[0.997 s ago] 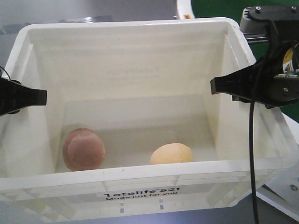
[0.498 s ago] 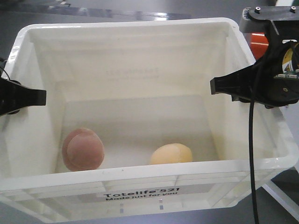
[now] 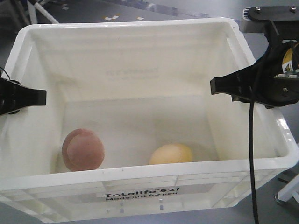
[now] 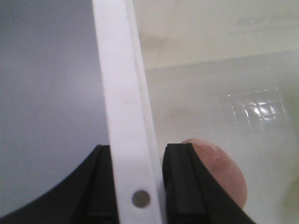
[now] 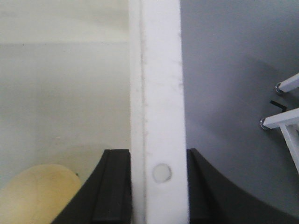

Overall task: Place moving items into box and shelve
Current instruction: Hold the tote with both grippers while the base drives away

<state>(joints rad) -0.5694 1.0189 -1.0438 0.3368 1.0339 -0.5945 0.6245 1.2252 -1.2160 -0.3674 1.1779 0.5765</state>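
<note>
One large white rectangular plastic tote (image 3: 140, 170) is pinched by its side rims: left tool (image 4: 138, 154) on one, right tool (image 5: 159, 158) on the other. Inside on its floor lie a dull reddish-brown egg-shaped fruit (image 3: 83, 149) and a pale yellow-orange rounded fruit (image 3: 171, 154), apart.

One white box (image 3: 140, 171). Two rounded items: one reddish-brown fruit (image 3: 83, 149) and one pale yellow-orange fruit (image 3: 171, 154). Two black pincers: one left pincer (image 4: 137, 156), one right pincer (image 5: 159, 158).
</note>
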